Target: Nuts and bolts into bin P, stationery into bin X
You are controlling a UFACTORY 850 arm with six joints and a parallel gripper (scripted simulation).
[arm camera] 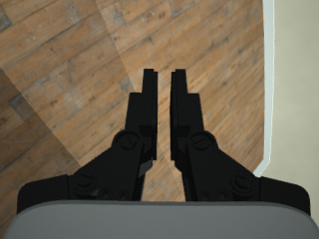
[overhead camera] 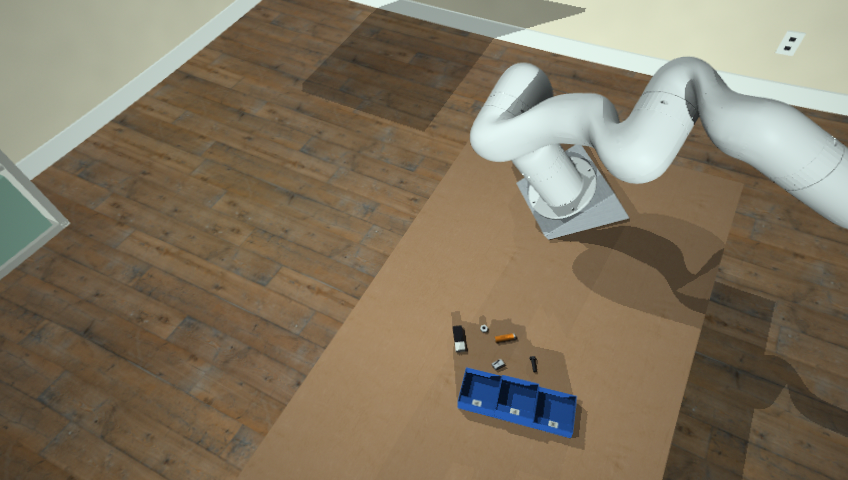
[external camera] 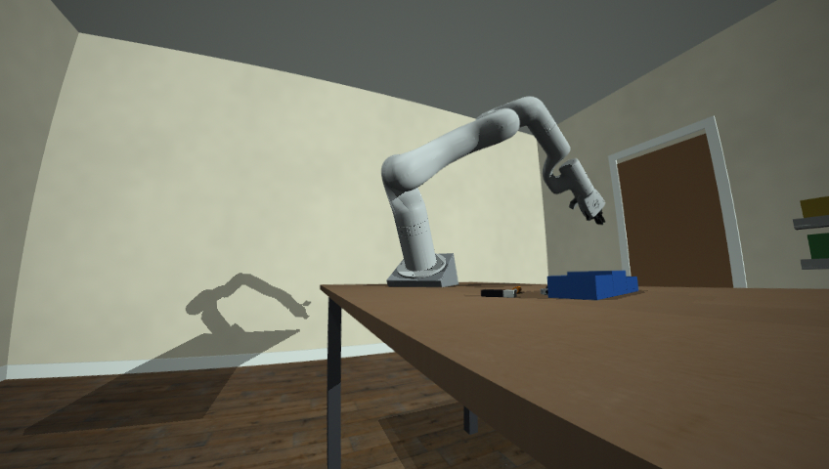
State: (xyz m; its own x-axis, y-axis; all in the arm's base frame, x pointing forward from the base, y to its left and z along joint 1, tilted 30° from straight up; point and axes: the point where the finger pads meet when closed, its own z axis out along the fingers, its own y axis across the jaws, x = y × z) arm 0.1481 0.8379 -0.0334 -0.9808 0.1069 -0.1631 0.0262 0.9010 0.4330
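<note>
A blue bin point(overhead camera: 517, 402) with three compartments stands on the table, each with a small white label too small to read. Behind it lie a grey nut point(overhead camera: 483, 327), an orange pen-like stick point(overhead camera: 505, 338), a black and white block point(overhead camera: 459, 339), a small grey piece point(overhead camera: 498, 364) and a black bolt point(overhead camera: 533, 364). My gripper point(external camera: 597, 219) hangs high in the air above and beyond the bin point(external camera: 591, 284), out of frame in the top view. In the wrist view the fingers stand nearly together with nothing between them, over the wooden floor.
The arm's base point(overhead camera: 571, 202) sits at the far end of the table. The table's edge and a leg point(external camera: 332, 371) show in the exterior view. A door point(external camera: 675, 215) and wall shelves point(external camera: 814, 232) are at the right.
</note>
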